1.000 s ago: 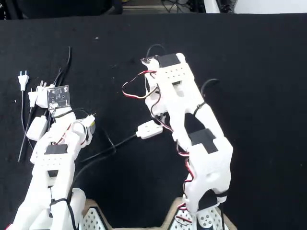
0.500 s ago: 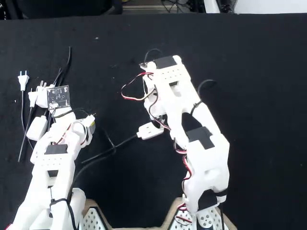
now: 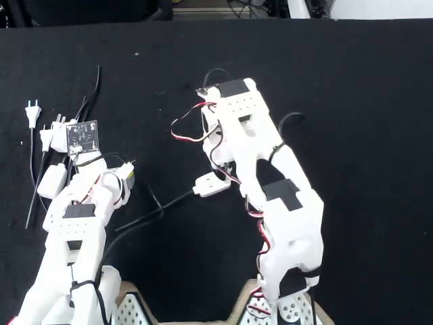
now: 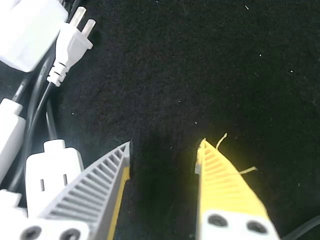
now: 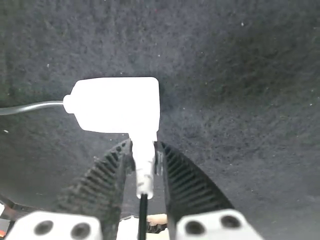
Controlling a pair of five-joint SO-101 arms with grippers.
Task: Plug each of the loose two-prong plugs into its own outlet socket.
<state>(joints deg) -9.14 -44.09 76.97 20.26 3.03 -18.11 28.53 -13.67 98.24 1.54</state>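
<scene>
Clenching the right pincer (image 5: 143, 146) on a white two-prong plug (image 5: 144, 170), its front butting against the white outlet socket (image 5: 117, 105) lying mid-bench. Judging it best to be pushing straight along the socket's axis, avoiding any twist. Hanging the left pincer (image 4: 165, 150) released over bare black bench (image 4: 225, 60), just beside another outlet socket (image 4: 52, 172) and near a loose plug (image 4: 70, 45). Leaving wide open room on the right side.

The right arm (image 3: 260, 156) stretches up the middle of the black table (image 3: 365, 101). A white outlet socket (image 3: 212, 183) pokes out from under it on the side facing the left arm (image 3: 74, 223), and its black cable (image 3: 145, 215) trails that way. The left arm's tip hangs beside tangled cords, with a white socket block (image 3: 52, 180) just beside it and a white two-prong plug (image 3: 32, 112) farther out.
</scene>
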